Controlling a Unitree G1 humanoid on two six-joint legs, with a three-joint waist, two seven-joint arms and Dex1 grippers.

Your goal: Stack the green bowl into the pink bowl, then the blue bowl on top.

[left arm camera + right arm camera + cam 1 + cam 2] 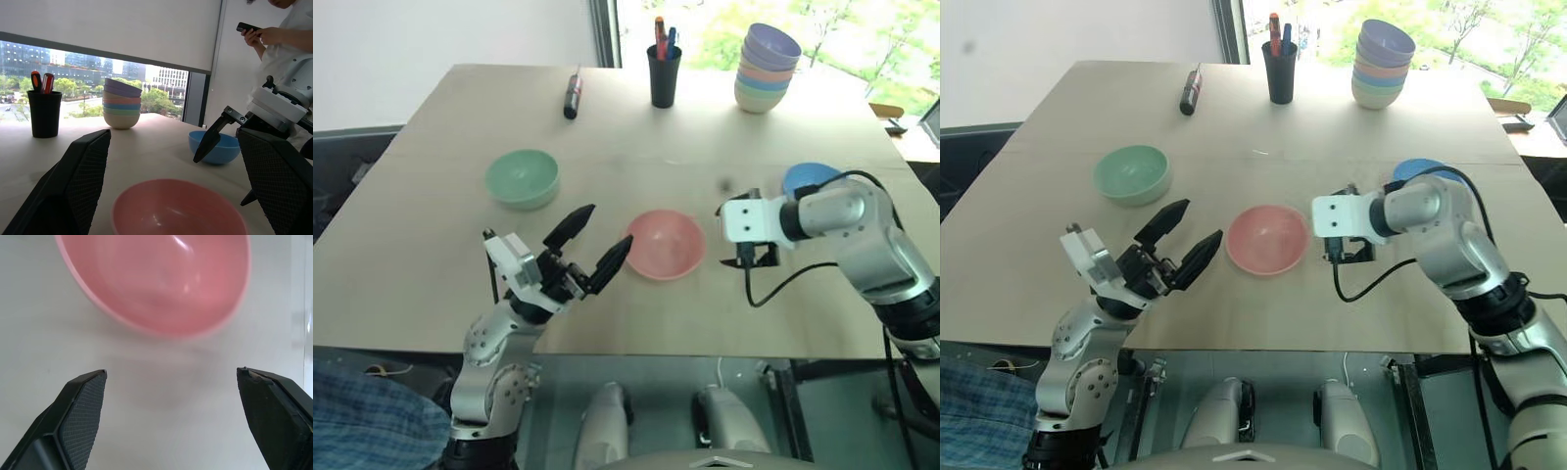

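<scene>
Your pale wooden tabletop (431,274) stands before a bright window. Your left pincer (592,245) hovers near the front edge with its fingers spread apart and nothing between them, angled toward the pink bowl (666,245), which sits empty just beside its tips. On the bowl's other side your right pincer (749,259) points down at the tabletop, its fingers also wide apart and empty, just short of the pink bowl's rim. Past that arm you see the blue bowl (808,176), partly hidden behind the wrist. The green bowl (522,178) rests alone, well apart from the pink one, out beyond your left pincer. Farther back stand a black cup (664,74) with pens, a dark marker (573,96) lying flat, and a pastel stack of bowls (766,67) topped by purple. A person (288,39) stands by the tabletop holding a phone.
</scene>
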